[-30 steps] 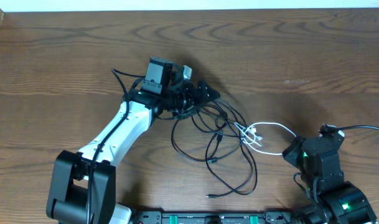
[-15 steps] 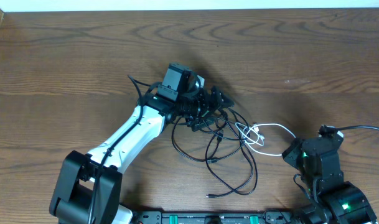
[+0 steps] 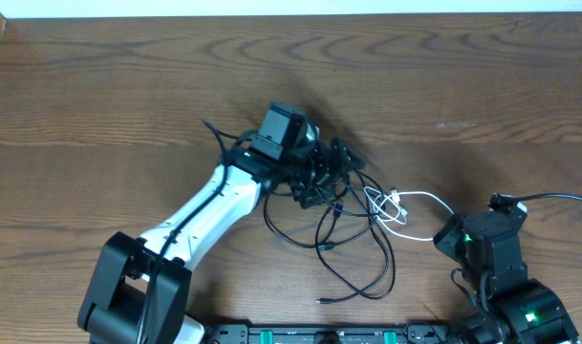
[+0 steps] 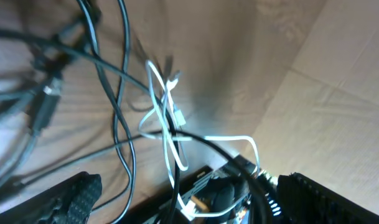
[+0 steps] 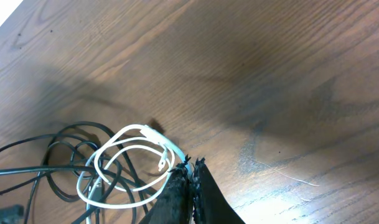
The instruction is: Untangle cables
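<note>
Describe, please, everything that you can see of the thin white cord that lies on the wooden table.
The thin white cord looks like smooth, flexible plastic. It lies on the brown wooden table, at the right edge of the thin black cords, folded into several small overlapping loops, with a small white plug end among them. Black cords cross through its loops, so it is not yet free. One strand arcs away to the shut right gripper, whose fingertips appear to pinch it.
</note>
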